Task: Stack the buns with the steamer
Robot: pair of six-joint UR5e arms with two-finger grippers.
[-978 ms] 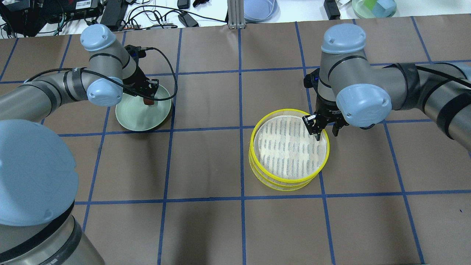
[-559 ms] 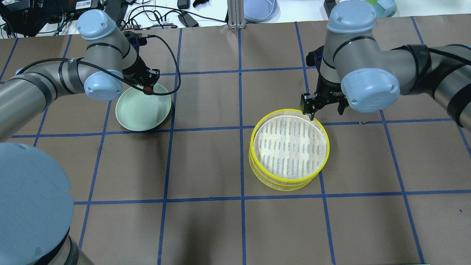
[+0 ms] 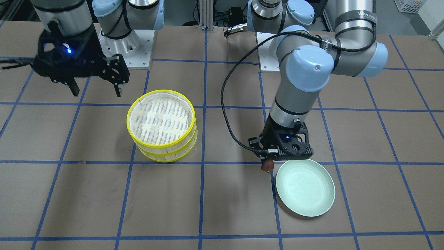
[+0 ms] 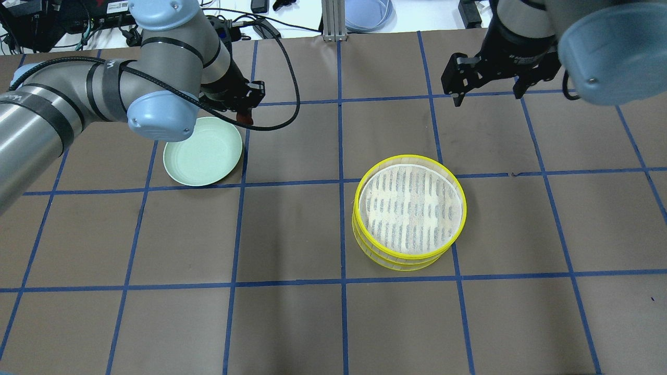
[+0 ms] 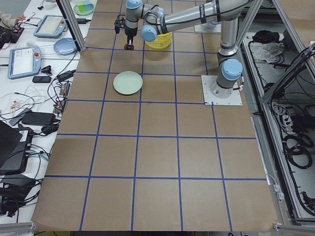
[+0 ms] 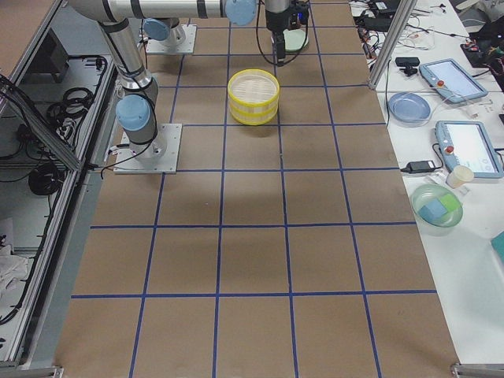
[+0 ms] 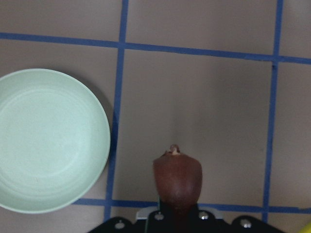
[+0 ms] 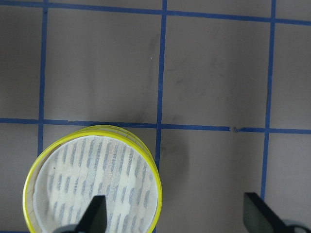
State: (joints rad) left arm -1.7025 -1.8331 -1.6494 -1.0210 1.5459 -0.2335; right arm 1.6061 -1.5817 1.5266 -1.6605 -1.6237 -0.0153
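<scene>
My left gripper (image 4: 245, 110) is shut on the dark reddish-brown bun (image 4: 244, 119) and holds it in the air just past the far right rim of the empty pale green plate (image 4: 203, 156). The bun also shows in the left wrist view (image 7: 177, 177) and in the front view (image 3: 266, 166). The yellow-rimmed steamer (image 4: 410, 211), stacked trays with a mesh top, stands at centre right. My right gripper (image 4: 487, 95) is open, empty and raised beyond the steamer's far side. The cream-white bun is not in view.
The brown table cover carries a blue tape grid. A black cable (image 4: 289, 88) loops from my left wrist. Beyond the far edge a white bench holds a blue plate (image 4: 367, 13), a bowl with blocks (image 4: 529, 10) and electronics.
My left gripper has lifted the brown bun off the plate and moved it right. My right gripper has risen from the steamer's top and drawn back to the far side.
</scene>
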